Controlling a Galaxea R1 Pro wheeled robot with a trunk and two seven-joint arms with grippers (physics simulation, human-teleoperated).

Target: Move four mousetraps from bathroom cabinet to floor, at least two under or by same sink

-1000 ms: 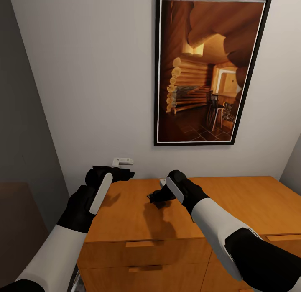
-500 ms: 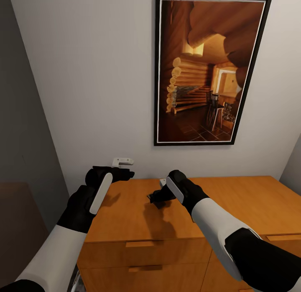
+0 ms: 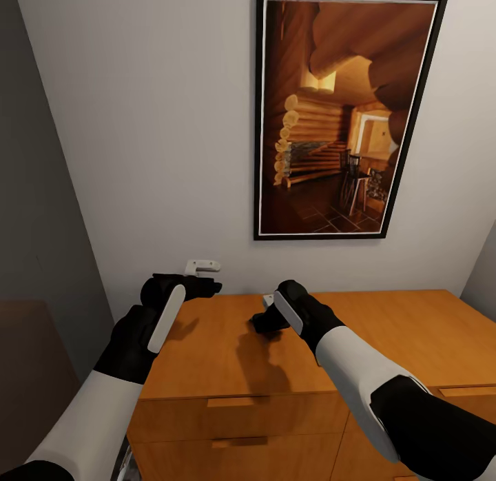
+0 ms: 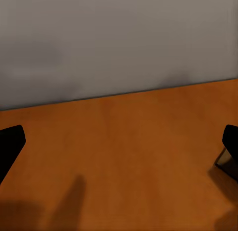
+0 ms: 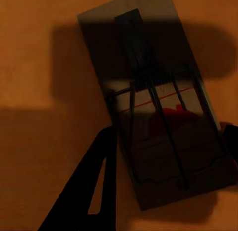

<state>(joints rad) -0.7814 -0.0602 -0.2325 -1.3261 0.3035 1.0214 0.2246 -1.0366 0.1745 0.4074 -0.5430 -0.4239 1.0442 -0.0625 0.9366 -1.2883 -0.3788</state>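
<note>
Right gripper [image 5: 166,141] jaws closed on flat dark-brown wire mousetrap [image 5: 158,107] on orange-brown wooden cabinet [image 3: 386,336], grasped; left gripper [image 3: 207,286], 9 o'clock, state unclear. No trap floored.

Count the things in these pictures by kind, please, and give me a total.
Mousetrap: 1, flat on the cabinet top between the right gripper's fingers
Cabinet: 1
Framed picture: 1
Grippers: 2, with the left gripper
Total: 5

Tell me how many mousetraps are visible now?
1. A mousetrap lies flat on the cabinet top, between the right gripper jaws. Others may be hidden.
</note>
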